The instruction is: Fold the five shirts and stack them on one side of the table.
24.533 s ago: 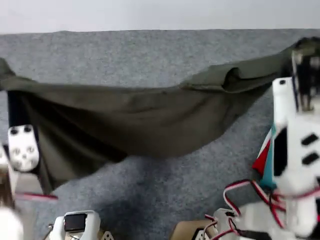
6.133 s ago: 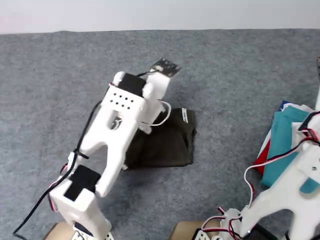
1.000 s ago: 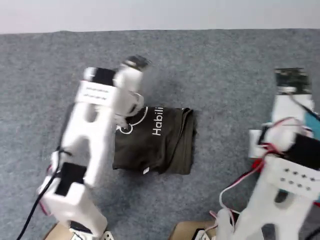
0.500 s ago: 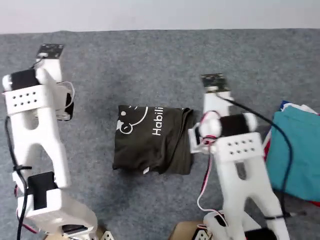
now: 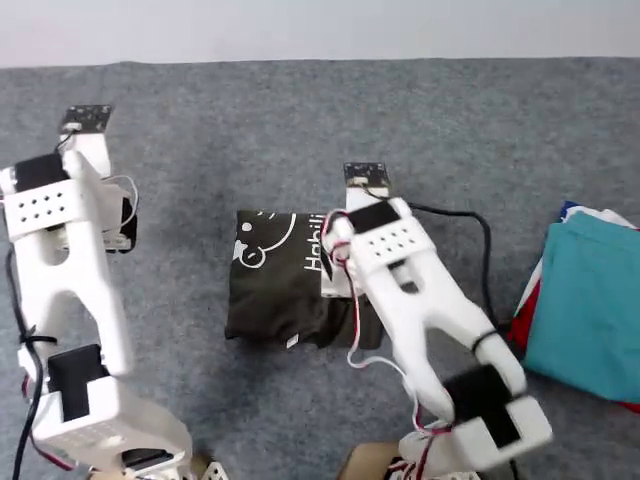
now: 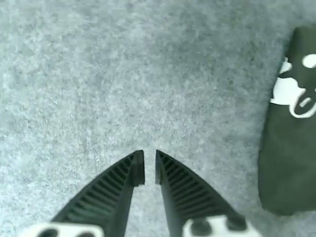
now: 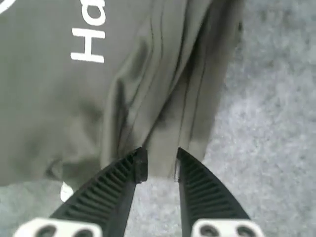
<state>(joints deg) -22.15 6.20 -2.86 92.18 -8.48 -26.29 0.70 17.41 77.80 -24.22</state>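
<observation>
A dark olive shirt [image 5: 285, 285] lies folded at the table's middle, its white print facing up. My right arm [image 5: 400, 270] stretches over the shirt's right side. In the right wrist view my right gripper [image 7: 159, 165] is narrowly open, and its tips straddle the layered edge of the shirt [image 7: 123, 74] where it meets the carpet. My left arm [image 5: 60, 210] stands at the left, apart from the shirt. My left gripper [image 6: 145, 169] is slightly open and holds nothing above bare carpet, with the shirt [image 6: 291, 133] off to one side.
A stack of folded shirts, teal [image 5: 590, 300] on top with red and white beneath, sits at the right edge. The table is covered in grey carpet [image 5: 480, 130]. A pale wall runs along the far edge.
My left arm has swung off the shirt to the left side. My right arm has come from the stack at the right across to the shirt's right edge.
</observation>
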